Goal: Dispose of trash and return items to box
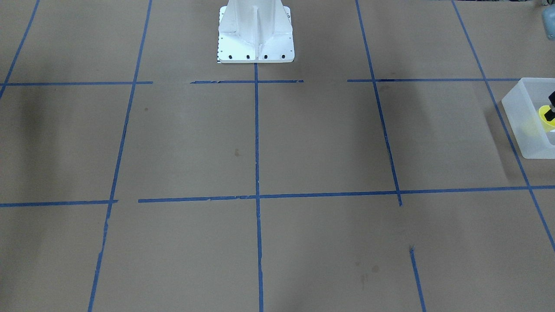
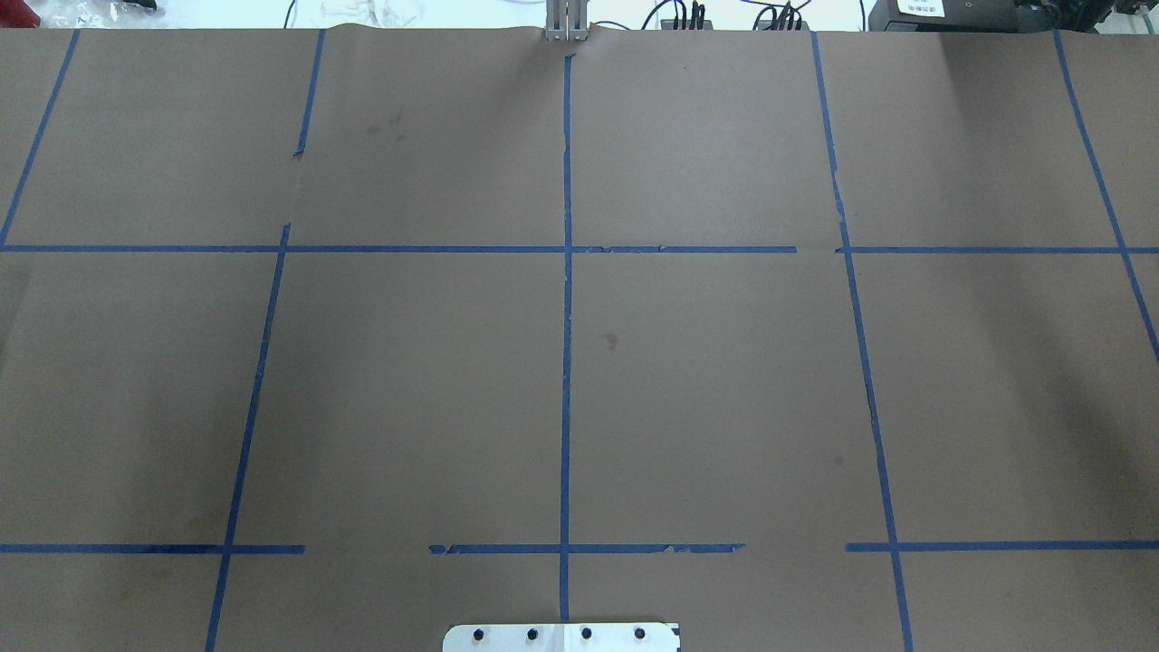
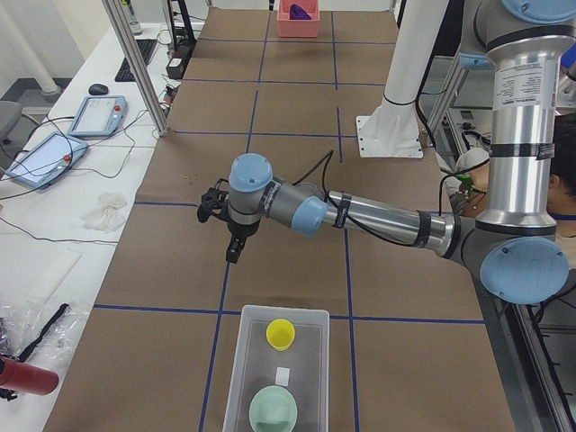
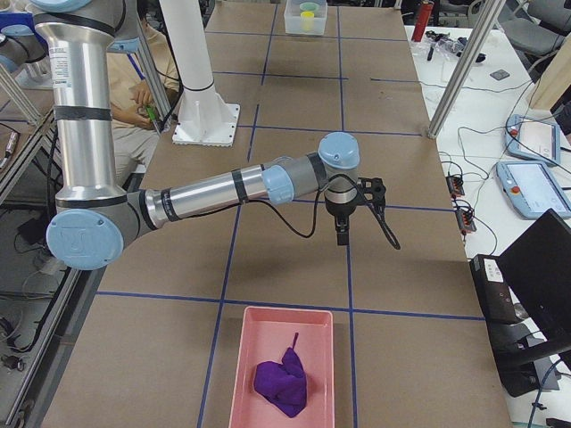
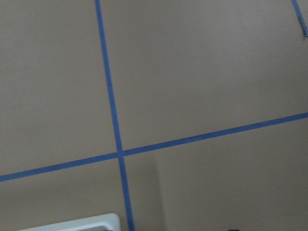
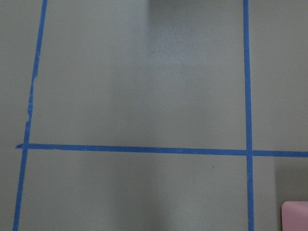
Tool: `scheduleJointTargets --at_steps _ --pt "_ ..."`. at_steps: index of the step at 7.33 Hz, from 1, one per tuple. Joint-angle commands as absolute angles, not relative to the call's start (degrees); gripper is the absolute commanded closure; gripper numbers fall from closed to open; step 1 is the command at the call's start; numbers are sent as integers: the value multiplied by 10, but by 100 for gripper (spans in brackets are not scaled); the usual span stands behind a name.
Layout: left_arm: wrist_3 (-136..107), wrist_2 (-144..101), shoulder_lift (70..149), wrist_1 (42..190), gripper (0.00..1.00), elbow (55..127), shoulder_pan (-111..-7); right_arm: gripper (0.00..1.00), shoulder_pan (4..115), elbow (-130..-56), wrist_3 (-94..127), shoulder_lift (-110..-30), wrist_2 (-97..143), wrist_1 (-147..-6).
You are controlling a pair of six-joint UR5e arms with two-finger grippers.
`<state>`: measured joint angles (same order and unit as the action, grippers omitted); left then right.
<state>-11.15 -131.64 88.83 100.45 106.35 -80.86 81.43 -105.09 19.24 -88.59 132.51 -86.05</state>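
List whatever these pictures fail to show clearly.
1. Left claw: seen only in exterior left, and small there.
2. Right claw: same, exterior right only.
3. Box: the front-facing view's right edge cuts it off, and a black shape partly covers the yellow cup.
4. Box label: too small to read.

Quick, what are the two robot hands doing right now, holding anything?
Left gripper: opening, holding nothing.
Right gripper: holding nothing either; open or shut cannot be told from this side view.
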Motion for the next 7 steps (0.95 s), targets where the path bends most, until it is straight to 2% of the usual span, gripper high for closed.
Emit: scheduleJointTargets --at_steps 1,3,7 --pt "-114 -1315 905 941 3 1093 -789 0 803 -1049 126 -886 1323 -922" --pt "-115 -1387 883 941 1 1086 -793 0 804 -1046 31 -859 1325 -1024" --pt "-57 -1326 836 961 0 1069 -789 0 806 -1045 31 -856 1324 -1027"
